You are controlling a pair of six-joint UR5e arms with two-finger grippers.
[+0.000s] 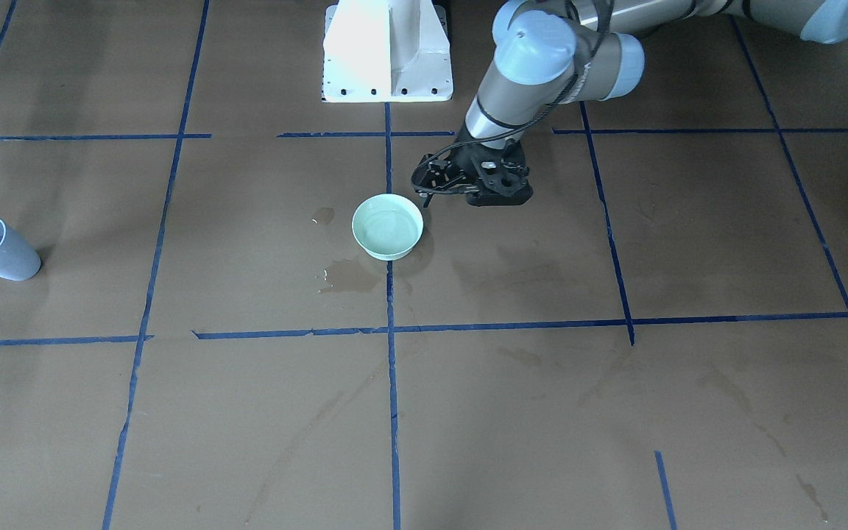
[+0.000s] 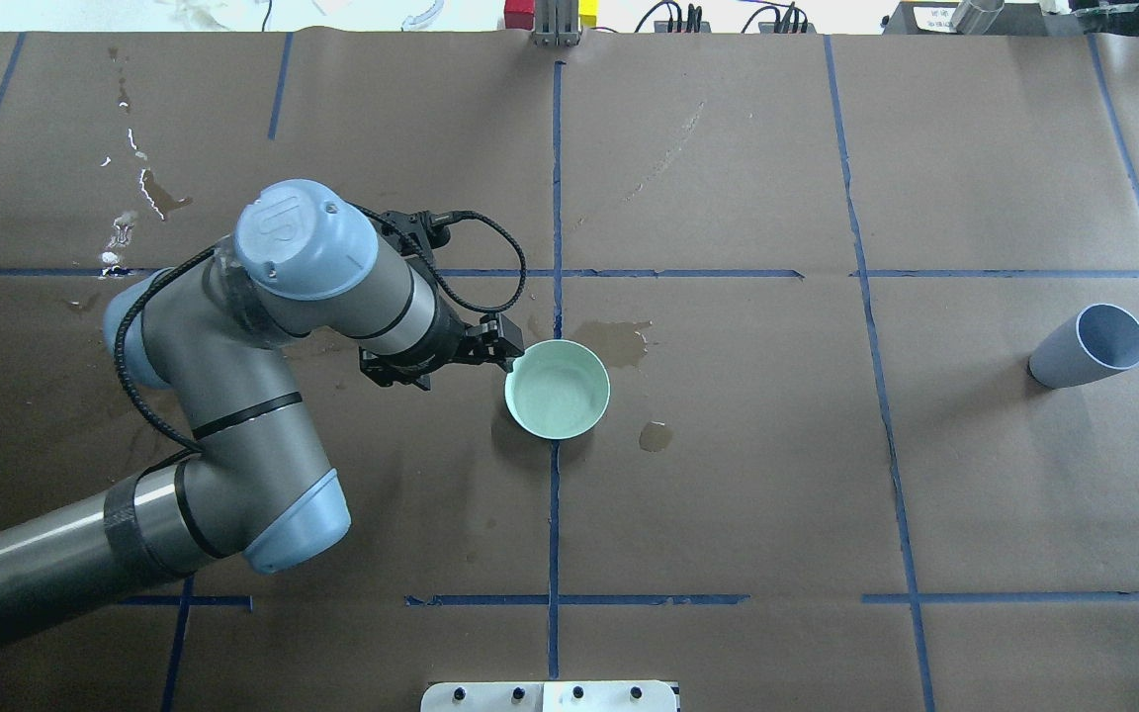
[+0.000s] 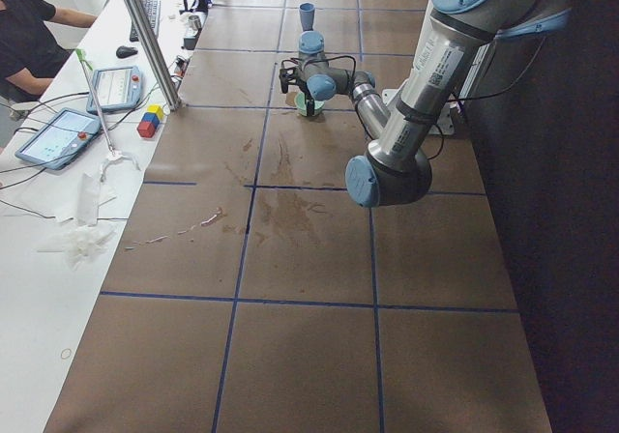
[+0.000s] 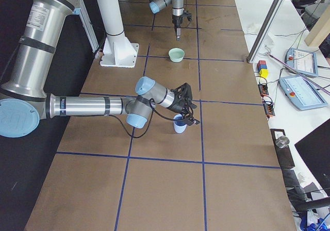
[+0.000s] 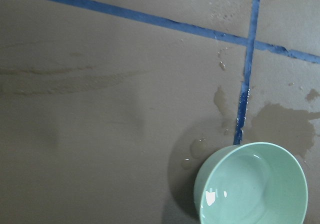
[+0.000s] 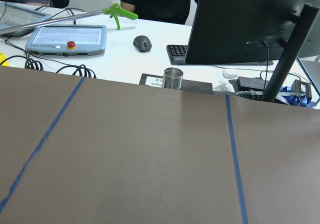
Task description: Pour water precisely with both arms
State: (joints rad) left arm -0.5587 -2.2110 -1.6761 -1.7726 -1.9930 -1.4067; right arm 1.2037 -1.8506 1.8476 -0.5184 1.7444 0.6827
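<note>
So the left gripper (image 2: pixel 502 348) was sitting low just left of the bowl (image 1: pixel 387 253) in the overhead shot, tips right up by the rim, though I honestly couldn't tell if they touched it. Its jaws were wide open; nothing showed in its grip. The left arm (image 2: pixel 233 415) ran in from the lower left of that frame and bent over toward the middle. The water (image 5: pixel 245 184) was in the bowl, a shallow clear pool picking up the mint green, with a couple of white glints in the left wrist view. The bowl sat on a blue tape line (image 2: pixel 557 178), with darker wet patches (image 2: pixel 619 341) on the brown paper (image 2: pixel 728 494) just beside it. The right gripper (image 4: pixel 184 116) only showed in the right side view, around mid-frame, well above the table and only looking close to the cup (image 4: pixel 179 128) from there, with no hold of it. The right arm (image 4: pixel 82 106) stretched across from the left edge. Overhead, the cup stood at the far right, well apart from the bowl.
</note>
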